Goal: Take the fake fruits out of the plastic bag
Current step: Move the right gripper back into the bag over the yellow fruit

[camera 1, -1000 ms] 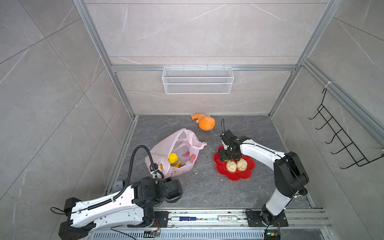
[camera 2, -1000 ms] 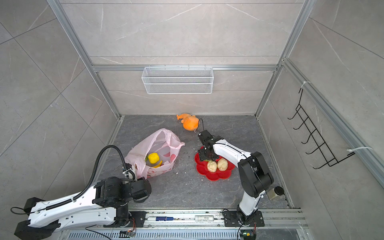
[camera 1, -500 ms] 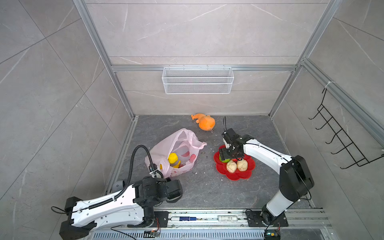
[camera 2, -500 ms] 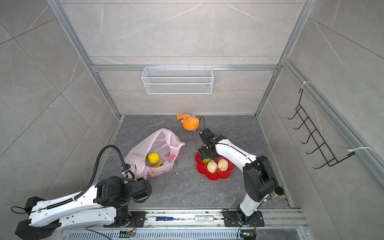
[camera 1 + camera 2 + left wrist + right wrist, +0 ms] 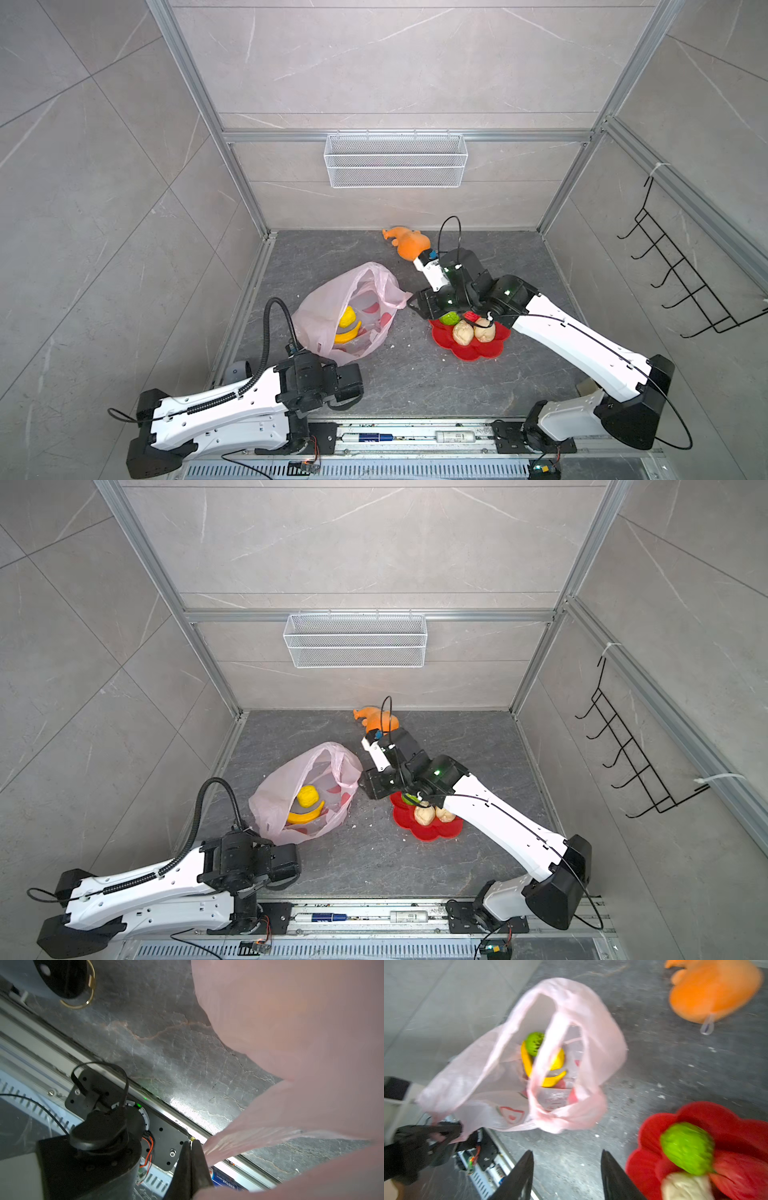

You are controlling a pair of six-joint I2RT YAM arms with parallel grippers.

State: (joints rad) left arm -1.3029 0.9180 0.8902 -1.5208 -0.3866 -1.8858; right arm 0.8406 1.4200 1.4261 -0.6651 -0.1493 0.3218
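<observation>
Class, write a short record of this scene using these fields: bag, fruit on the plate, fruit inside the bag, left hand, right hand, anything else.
Bag: plastic bag, lying slumped, mouth open
On red plate: green ball, two beige fruits
Inside bag: yellow ball, banana, second green ball
Left hand: shut, pinching the bag's edge
Right hand: open, empty, between bag and plate
Elsewhere: orange plush toy near the back wall

Right end effector (image 5: 566, 1152) swung from the plate (image 5: 737, 1126) toward the bag (image 5: 477, 1076).
</observation>
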